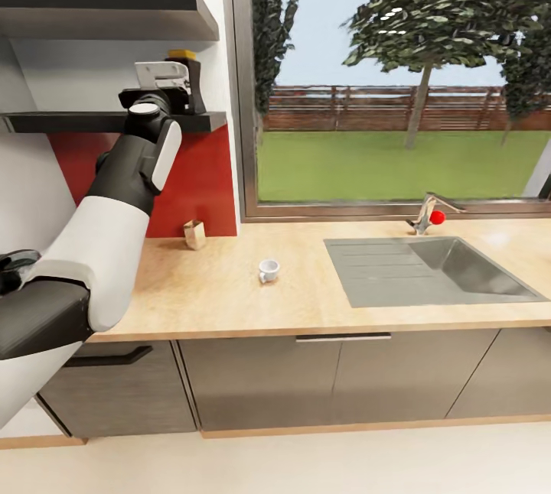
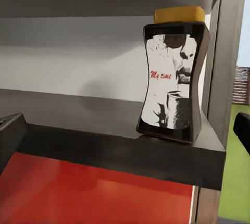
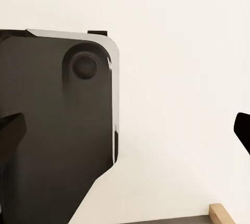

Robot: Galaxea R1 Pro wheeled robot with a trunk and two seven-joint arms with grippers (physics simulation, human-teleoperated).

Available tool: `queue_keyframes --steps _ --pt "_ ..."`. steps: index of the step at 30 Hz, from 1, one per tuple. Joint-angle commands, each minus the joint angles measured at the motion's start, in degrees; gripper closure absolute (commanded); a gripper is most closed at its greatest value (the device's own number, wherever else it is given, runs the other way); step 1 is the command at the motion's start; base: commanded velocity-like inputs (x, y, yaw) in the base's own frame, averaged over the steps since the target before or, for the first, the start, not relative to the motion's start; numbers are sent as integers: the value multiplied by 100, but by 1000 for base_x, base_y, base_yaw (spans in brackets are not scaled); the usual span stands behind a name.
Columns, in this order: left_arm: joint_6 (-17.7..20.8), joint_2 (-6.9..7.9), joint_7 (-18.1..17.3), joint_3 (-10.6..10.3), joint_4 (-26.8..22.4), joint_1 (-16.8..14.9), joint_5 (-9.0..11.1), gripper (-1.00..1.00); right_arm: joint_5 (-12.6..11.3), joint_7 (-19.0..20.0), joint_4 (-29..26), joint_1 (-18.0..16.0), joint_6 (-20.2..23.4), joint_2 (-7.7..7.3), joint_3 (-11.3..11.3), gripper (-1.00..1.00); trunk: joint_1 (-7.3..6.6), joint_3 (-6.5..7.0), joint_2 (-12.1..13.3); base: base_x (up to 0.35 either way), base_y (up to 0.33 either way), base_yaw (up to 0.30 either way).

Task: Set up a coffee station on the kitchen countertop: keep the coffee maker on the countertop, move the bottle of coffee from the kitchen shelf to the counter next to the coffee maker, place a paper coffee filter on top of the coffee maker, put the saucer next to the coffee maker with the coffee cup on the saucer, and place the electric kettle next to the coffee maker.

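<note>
Left gripper (image 1: 163, 79) is raised to the shelf (image 1: 99, 121), fingers apart, nothing held; bottle (image 2: 172, 81) stands upright ahead of them near the shelf's end at 12 o'clock. Risk: a fingertip clips the bottle and tips it off the edge. Right gripper fingers also apart. Cup (image 1: 268, 270) on the counter (image 1: 229, 295), contents not visible; sink (image 1: 459, 268) empty.

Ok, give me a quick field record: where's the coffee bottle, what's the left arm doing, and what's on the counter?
coffee bottle: upright on the lower shelf, yellow lid, near the shelf's window end
left gripper: raised to shelf height, jaws open, bottle ahead and not yet between them
coffee cup: on the countertop, left of the sink
small brown packet: on the countertop by the red wall
right gripper: jaws open, facing a pale wall
</note>
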Motion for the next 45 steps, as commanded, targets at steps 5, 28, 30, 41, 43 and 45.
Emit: queue_keyframes --steps 5,28,30,41,43,45 --pt "35 13 25 -32 -10 -11 50 -100 48 -5 6 -2 -16 -4 -42 -100 4 -13 -12 134 3 0" --pt "753 -28 40 -52 -341 -233 24 -100 48 -5 24 -2 -14 2 -42 -100 4 -13 -12 59 11 0" --pt "871 -29 30 -53 -412 -239 28 -100 48 -5 31 -2 -15 1 -42 -100 4 -13 -12 0 0 0" --pt "986 -30 -94 -58 -421 -250 81 -100 48 -5 49 -2 -16 -6 -37 -100 4 -13 -12 34 0 0" --pt "992 -31 -210 -63 -420 -251 64 -100 48 -5 51 -2 -16 -6 -35 -100 4 -13 -12 29 0 0" --pt "995 -31 -346 -67 -432 -255 45 -100 48 -5 52 -2 -16 -7 -34 -100 4 -13 -12 15 0 0"
